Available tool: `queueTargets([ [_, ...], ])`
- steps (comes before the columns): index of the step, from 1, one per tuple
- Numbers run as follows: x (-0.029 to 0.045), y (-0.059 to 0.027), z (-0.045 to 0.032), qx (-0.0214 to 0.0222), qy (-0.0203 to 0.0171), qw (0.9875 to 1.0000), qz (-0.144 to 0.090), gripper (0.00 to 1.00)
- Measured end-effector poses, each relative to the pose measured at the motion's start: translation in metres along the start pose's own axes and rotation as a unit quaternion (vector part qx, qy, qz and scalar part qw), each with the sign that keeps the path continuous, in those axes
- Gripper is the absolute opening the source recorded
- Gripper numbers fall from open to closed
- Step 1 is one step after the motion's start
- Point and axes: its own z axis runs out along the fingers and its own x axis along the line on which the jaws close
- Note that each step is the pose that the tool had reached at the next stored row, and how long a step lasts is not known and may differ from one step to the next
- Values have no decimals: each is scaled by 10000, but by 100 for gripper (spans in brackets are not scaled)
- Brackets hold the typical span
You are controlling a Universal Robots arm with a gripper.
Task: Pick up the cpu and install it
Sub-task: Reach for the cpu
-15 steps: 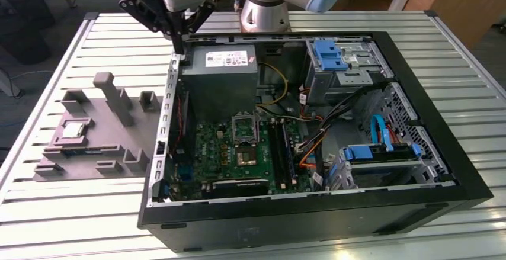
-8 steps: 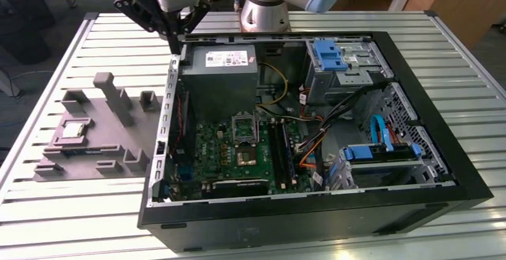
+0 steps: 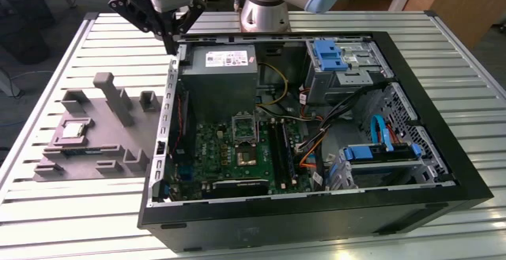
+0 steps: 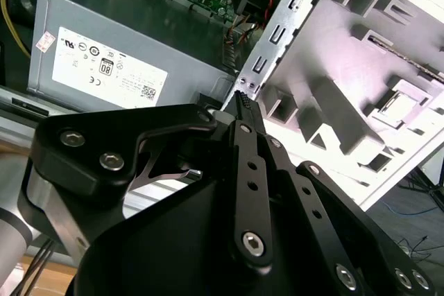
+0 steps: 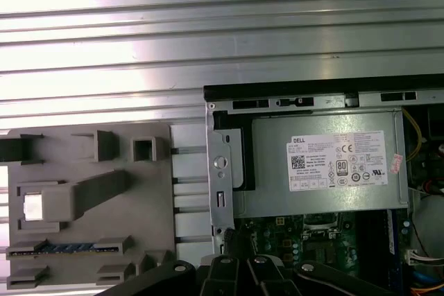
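Jaws look closed on nothing, gripper (image 3: 169, 44) hanging just beside the PC case (image 3: 316, 224) rim, cpu (image 3: 73, 130) sitting in the grey tray (image 3: 99, 124) well apart; I'd worry about clipping that rim or the tray's posts (image 3: 117, 97).

A slatted metal table (image 3: 79, 212) carries an open black PC case (image 3: 316, 224) lying on its side. In the exterior view, a grey moulded tray (image 3: 99, 127) sits just beside the case at its nine o'clock.

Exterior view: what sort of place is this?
Probably a robotics lab test bench for PC assembly: an open PC case on a slatted metal table, a grey fixture tray holding the cpu, and a robot arm mounted behind.
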Motion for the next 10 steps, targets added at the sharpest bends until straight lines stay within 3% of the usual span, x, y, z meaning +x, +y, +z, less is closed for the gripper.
queueTargets([
  [10,99,-8,3,0,0,10000,0,11],
])
